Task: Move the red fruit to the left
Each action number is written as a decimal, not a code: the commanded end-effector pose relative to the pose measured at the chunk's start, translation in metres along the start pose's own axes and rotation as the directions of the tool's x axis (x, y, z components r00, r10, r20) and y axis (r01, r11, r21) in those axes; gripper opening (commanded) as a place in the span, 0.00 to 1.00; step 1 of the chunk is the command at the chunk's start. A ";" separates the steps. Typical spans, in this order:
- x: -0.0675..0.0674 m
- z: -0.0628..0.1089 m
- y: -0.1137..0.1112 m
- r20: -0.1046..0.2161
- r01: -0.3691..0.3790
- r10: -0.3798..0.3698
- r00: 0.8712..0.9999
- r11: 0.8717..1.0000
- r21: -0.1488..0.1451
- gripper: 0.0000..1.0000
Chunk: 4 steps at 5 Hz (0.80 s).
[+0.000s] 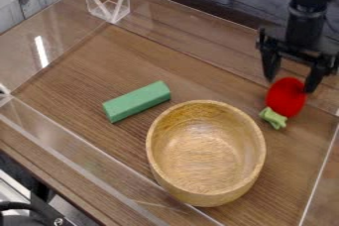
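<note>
The red fruit (283,98), a small strawberry toy with a light green leafy cap at its lower end, lies on the wooden table at the right, just right of the bowl. My gripper (292,72) hangs pointing down right over the fruit's upper end. Its black fingers (269,66) stand wide open, one on either side of the fruit's top. Nothing is held.
A wooden bowl (205,151) sits at the front centre. A flat green block (137,101) lies to its left. Clear plastic walls (40,47) ring the table, with a clear bracket (109,5) at the back left.
</note>
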<state>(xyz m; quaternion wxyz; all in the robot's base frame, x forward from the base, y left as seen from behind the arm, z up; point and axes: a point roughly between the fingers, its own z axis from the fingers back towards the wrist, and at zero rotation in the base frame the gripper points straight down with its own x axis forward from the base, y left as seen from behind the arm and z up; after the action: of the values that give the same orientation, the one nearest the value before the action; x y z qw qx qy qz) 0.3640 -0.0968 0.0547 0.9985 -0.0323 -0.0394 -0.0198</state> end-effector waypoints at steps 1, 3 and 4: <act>0.017 0.008 -0.015 0.079 0.033 -0.033 0.996 0.999 0.002 1.00; 0.012 0.000 -0.004 0.089 -0.022 0.019 0.996 0.999 0.034 1.00; 0.003 0.011 -0.010 0.095 -0.090 0.086 0.992 0.995 0.046 1.00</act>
<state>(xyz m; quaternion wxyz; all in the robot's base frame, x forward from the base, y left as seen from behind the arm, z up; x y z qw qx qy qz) 0.3577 -0.1029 0.0342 0.9987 0.0017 -0.0427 0.0267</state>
